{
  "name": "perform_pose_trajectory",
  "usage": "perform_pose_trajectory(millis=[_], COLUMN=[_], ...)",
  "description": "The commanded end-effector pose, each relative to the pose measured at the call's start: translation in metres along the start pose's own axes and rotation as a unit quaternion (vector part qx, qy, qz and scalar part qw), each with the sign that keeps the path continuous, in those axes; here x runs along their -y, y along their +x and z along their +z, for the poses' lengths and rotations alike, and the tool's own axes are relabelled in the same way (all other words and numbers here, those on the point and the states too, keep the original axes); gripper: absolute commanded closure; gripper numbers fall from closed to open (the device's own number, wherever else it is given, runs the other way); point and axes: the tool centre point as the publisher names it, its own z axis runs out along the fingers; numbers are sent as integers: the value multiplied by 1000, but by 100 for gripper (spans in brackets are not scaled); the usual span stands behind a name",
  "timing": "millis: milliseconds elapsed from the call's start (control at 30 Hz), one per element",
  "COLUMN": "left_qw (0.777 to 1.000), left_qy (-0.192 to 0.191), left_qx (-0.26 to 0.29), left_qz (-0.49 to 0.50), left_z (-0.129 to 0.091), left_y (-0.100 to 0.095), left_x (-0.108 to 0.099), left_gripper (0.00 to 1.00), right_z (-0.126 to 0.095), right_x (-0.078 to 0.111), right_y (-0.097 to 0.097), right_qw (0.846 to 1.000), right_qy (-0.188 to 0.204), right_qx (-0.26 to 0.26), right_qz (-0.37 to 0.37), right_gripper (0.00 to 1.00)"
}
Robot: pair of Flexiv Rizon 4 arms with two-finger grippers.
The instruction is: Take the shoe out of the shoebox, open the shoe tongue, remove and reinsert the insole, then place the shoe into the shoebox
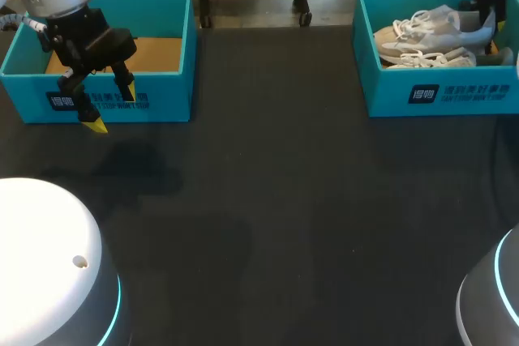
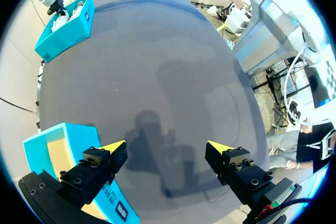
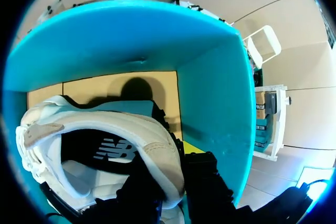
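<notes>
A pale grey-white shoe [image 1: 430, 26] with white laces lies in the teal shoebox [image 1: 442, 95] at the back right, and a second like it [image 1: 438, 59] lies beside it. My right gripper [image 1: 487, 28] reaches down into that box and is shut on the first shoe's heel. In the right wrist view the heel collar of the shoe [image 3: 105, 129] runs between the dark fingers of the right gripper [image 3: 170, 177], inside the teal box wall [image 3: 210, 103]. My left gripper [image 1: 113, 108] hangs open over the front wall of the other box, holding nothing; its own view shows the left gripper [image 2: 165, 147] above bare table.
A second teal box [image 1: 174, 46] with a bare cardboard floor stands at the back left; its corner [image 2: 52, 150] shows under my left fingers. Dark table [image 1: 284, 200] spreads between the boxes. The shoebox [image 2: 65, 22] shows far ahead in the left wrist view.
</notes>
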Motion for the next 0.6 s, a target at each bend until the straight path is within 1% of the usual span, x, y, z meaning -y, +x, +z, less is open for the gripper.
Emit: perform_pose_trajectory(millis=[33,233,267,333,367,400,467,533,600], left_qw=[1000,1000,1000,1000,1000,1000,1000,1000,1000], left_qy=[-2,-2,-2,-2,-2,-2,-2,-2,-2], left_qx=[0,0,0,0,0,0,0,0,0], left_qz=[0,0,0,0,0,0,0,0,0], left_z=[0,0,0,0,0,0,0,0,0], left_y=[1,1,1,1,1,1,1,1,1], left_x=[0,0,0,0,0,0,0,0,0], left_gripper=[0,0,0,0,0,0,0,0,0], right_z=[5,10,9,7,5,4,1,-2,-6], right_x=[-9,-10,-9,-8,-8,-8,-8,-7,-6], right_y=[1,2,2,2,1,1,-2,-5,-7], right_qw=[1000,1000,1000,1000,1000,1000,1000,1000,1000], right_qy=[7,13,13,12,10,8,6,2,-2], right_qx=[-3,-11,-12,-14,-16,-17,-18,-23,-30], right_qz=[-1,-4,-4,-5,-6,-7,-7,-6,-6], right_gripper=[100,100,91,63,52,33,24,20,11])
